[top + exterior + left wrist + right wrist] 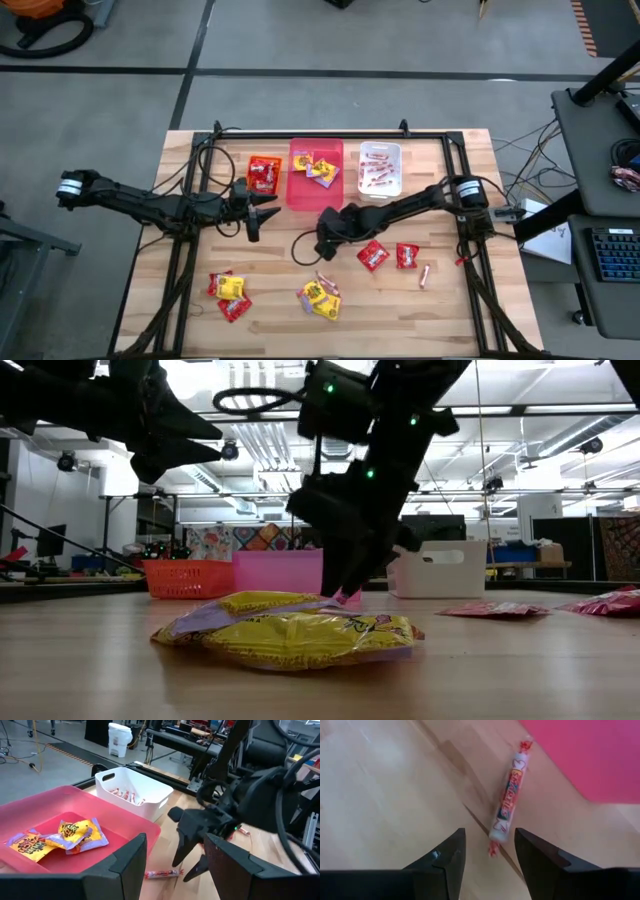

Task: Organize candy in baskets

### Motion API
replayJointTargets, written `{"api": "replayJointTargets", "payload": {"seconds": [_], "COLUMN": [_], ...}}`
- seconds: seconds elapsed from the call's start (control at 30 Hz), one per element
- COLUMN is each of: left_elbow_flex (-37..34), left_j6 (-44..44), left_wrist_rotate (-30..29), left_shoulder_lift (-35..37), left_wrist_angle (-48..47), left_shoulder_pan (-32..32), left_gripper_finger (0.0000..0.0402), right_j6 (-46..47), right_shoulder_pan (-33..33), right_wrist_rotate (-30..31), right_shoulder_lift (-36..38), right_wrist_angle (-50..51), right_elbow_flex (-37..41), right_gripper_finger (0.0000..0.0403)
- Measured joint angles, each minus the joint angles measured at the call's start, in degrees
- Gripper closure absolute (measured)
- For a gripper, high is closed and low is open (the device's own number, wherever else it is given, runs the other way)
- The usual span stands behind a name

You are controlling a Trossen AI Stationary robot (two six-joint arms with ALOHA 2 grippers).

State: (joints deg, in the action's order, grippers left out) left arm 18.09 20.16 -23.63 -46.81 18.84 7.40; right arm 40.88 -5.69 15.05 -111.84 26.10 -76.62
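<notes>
Right gripper is hanging fingers-down with its jaws parted and empty, directly over one end of a wrapped candy stick. The stick is lying on the wood, its long axis running straight ahead toward the pink basket just beyond. Left gripper, also parted and empty, is waiting farther off.

A wooden table on grey floor; a keyboard lies on what looks like a side desk.
</notes>
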Motion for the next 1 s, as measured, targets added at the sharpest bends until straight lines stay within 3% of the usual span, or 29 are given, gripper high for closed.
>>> {"api": "replayJointTargets", "payload": {"seconds": [0.23,0.5,0.77,1.0], "left_elbow_flex": [0.0,0.0,0.0,0.0], "left_j6": [0.0,0.0,0.0,0.0], "left_wrist_rotate": [0.0,-0.8,-1.4,-1.4], "left_shoulder_lift": [0.0,0.0,0.0,0.0], "left_wrist_angle": [0.0,0.0,0.0,0.0], "left_shoulder_pan": [0.0,0.0,0.0,0.0], "left_gripper_finger": [0.0221,0.0221,0.0221,0.0221], "right_j6": [-2.1,-6.9,-9.3,-11.0], "right_shoulder_pan": [0.0,0.0,0.0,-0.1], "right_wrist_rotate": [0.2,0.0,-0.6,-8.2], "right_shoulder_lift": [-2.7,-2.8,-2.4,2.3], "right_wrist_angle": [-1.5,-0.2,1.1,3.1], "right_elbow_flex": [-0.4,-0.5,-0.6,-0.7], "right_gripper_finger": [0.0264,0.0381,0.0390,0.0391]}}
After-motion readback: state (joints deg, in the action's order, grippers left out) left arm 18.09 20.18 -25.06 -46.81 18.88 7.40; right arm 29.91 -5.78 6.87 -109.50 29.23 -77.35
